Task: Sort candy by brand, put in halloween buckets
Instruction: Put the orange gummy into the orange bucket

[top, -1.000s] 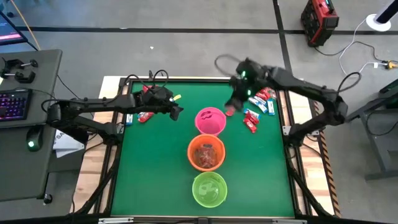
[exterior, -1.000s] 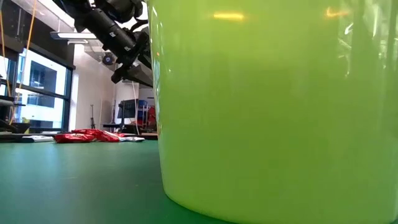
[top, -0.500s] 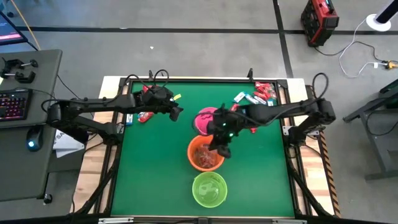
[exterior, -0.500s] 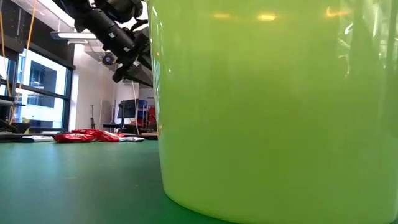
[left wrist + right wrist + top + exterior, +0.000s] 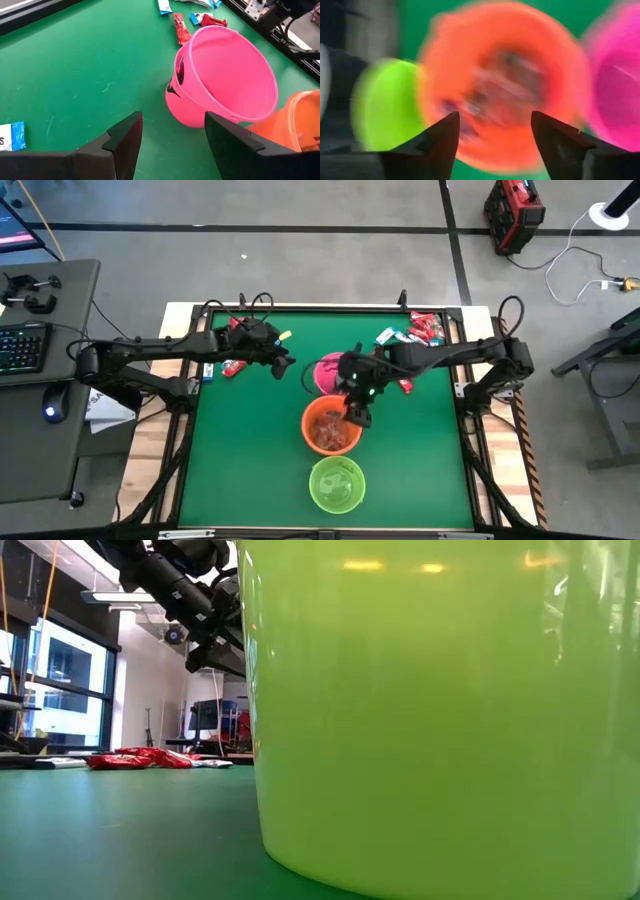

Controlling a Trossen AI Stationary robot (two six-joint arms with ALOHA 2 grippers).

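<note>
Your right gripper (image 5: 358, 412) hangs over the far-right rim of the orange bucket (image 5: 322, 442), the middle pail in the row, with its fingers (image 5: 432, 142) spread apart and nothing between them. That reads as the release step of a drop: a candy delivered into the orange bucket, which already holds several red-wrapped pieces. Whether the piece has landed inside cannot be told from here.

Your left gripper (image 5: 170, 145) waits to the left of the pink bucket (image 5: 225, 80), fingers apart and empty, aimed at the pail's side. The lime green bucket (image 5: 336, 484) sits nearest, apparently empty or close to it.

Unsorted candy lies in two places: a cluster of red and blue-and-white packets (image 5: 410, 333) at the far-right corner of the worktop (image 5: 250, 460), and a few more (image 5: 232, 367) at the far left, under the left arm.

Next, lift the right gripper clear of the orange rim, swing it back to the far-right cluster, and pick one packet. Check its wrapper first, so it goes to the matching pail.
</note>
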